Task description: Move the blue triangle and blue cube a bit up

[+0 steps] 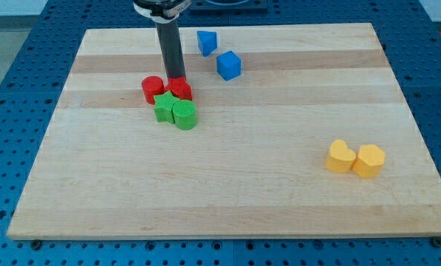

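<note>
Yellow blocks (355, 158) lie far toward the view's right of my tip (175, 78) — no gripper, nothing grasped. Blue triangle (207, 41) and blue cube (228, 65) sit right of it, untouched; approaching from below them seems next.

The wooden board (279, 199) carries 2 blue blocks (218, 53), 2 red (165, 89), 2 green (175, 111), 2 yellow (355, 158).

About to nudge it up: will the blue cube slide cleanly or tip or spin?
The blue plastic cube sits flat on the smooth wooden board, so it will probably slide, not tip. It looks small and likely light. Its corner faces my tip, so an off-centre push may spin it.
</note>
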